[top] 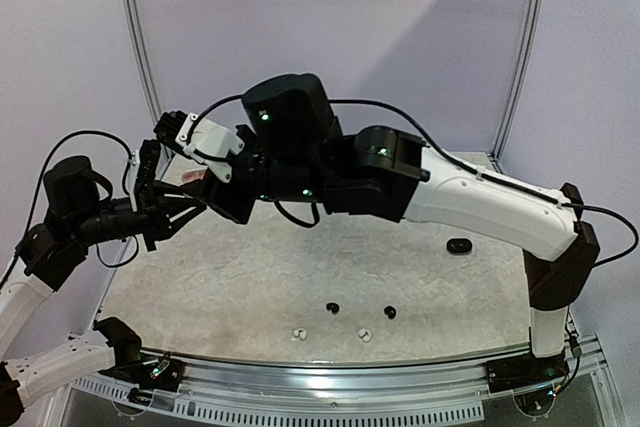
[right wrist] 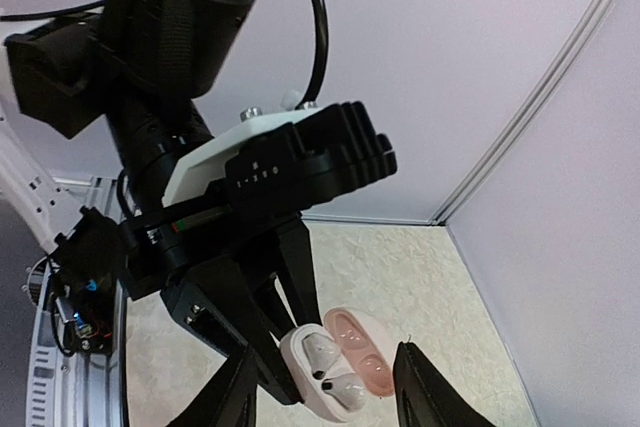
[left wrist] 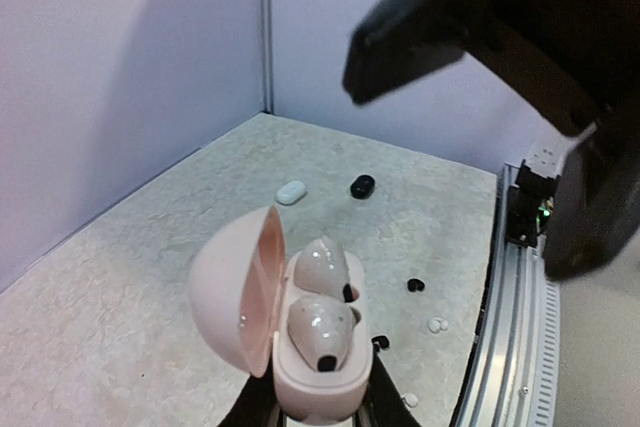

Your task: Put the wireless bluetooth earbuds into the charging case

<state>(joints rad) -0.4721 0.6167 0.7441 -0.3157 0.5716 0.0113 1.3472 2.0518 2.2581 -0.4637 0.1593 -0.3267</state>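
**One pair is in, two pairs wait on the table**

Nearest to me, toward 6 o'clock on the table, four loose earbuds lie apart from each other. The two white earbuds are closest to the edge, and the two black earbuds are just behind them. No arm touches them.

Farther, at about 3 o'clock, a black case lies closed. The left wrist view also shows a white case near it, closed as well.

Farthest, at about 10 o'clock and lifted above the table, the left gripper is clamped tight on the base of the pink case. Its lid stands open, and two pale earbuds sit in their two pockets. The right gripper hangs near this case with jaws about half open and, as far as I see, nothing in them.

I judge the task about one third done. This lid must be closed, and the four loose earbuds need their cases.
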